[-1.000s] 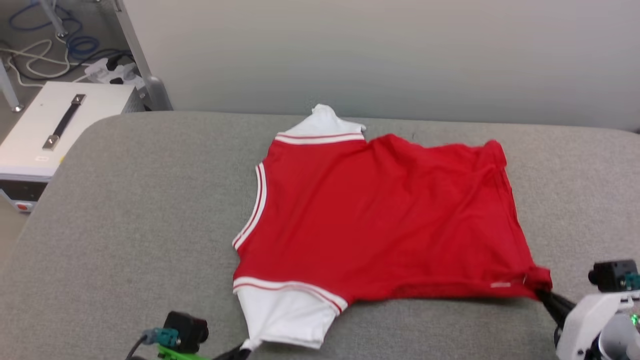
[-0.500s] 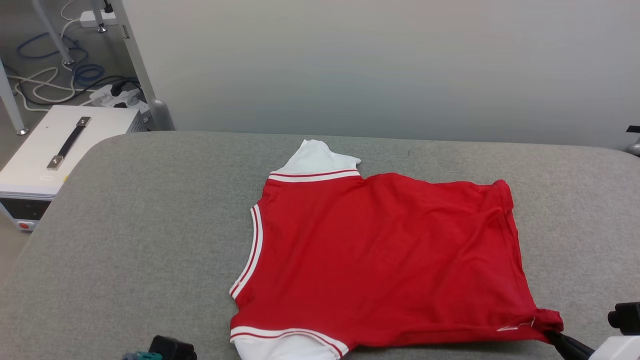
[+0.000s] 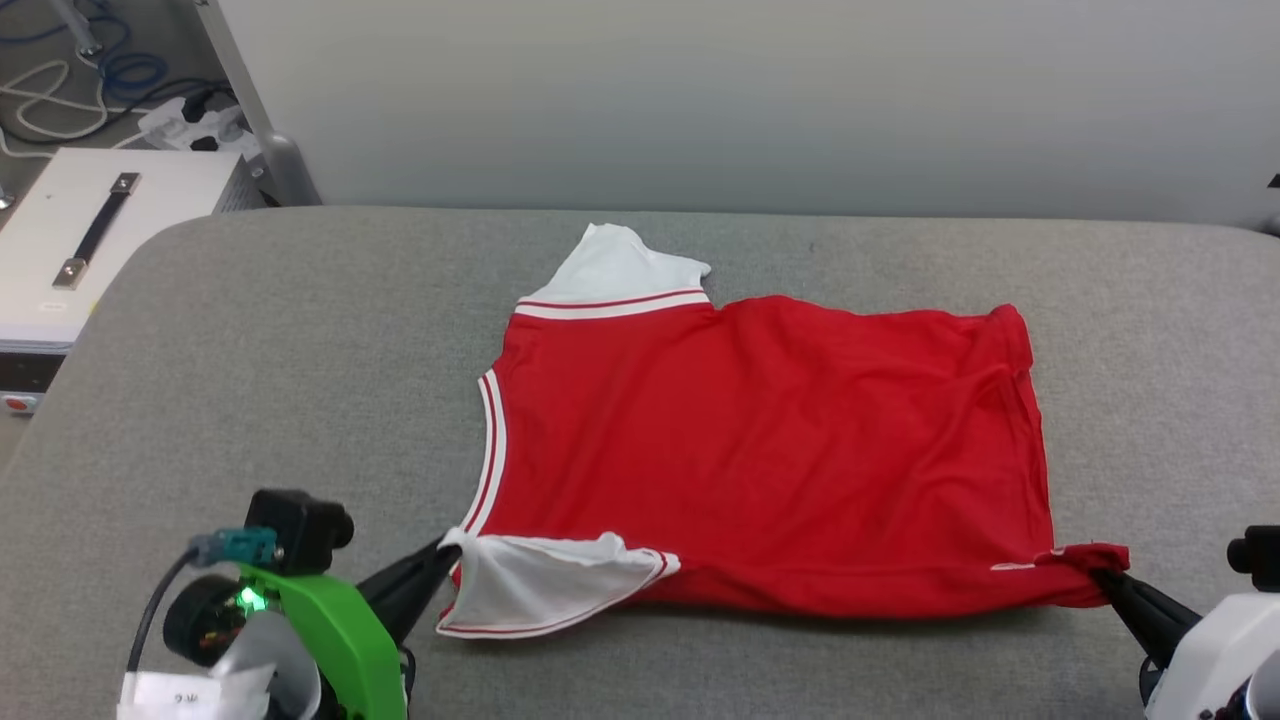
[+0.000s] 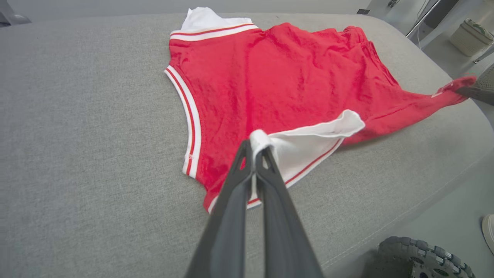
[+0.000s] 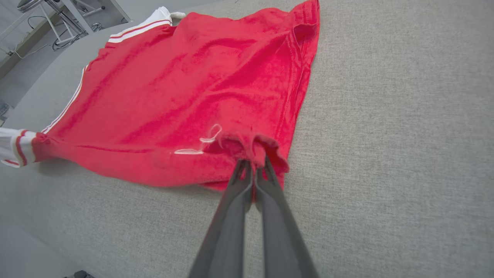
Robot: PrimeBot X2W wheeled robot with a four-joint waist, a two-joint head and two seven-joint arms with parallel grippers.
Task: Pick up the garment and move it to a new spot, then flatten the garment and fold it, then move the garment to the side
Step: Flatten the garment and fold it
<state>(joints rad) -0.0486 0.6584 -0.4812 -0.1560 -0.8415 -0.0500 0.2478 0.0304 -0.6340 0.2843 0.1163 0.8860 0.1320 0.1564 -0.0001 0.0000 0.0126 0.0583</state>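
Left tool (image 4: pixel 254 148) – right tool (image 5: pixel 252 166) – clamp the garment (image 3: pixel 760 440).

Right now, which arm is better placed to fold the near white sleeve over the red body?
Left. The left gripper is shut on that sleeve of the garment; the right gripper pinches a hem corner.

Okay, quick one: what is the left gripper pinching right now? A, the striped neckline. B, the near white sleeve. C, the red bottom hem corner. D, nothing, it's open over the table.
B: the left gripper is shut on the edge of the near white sleeve of the garment, while the right gripper has the red hem corner.
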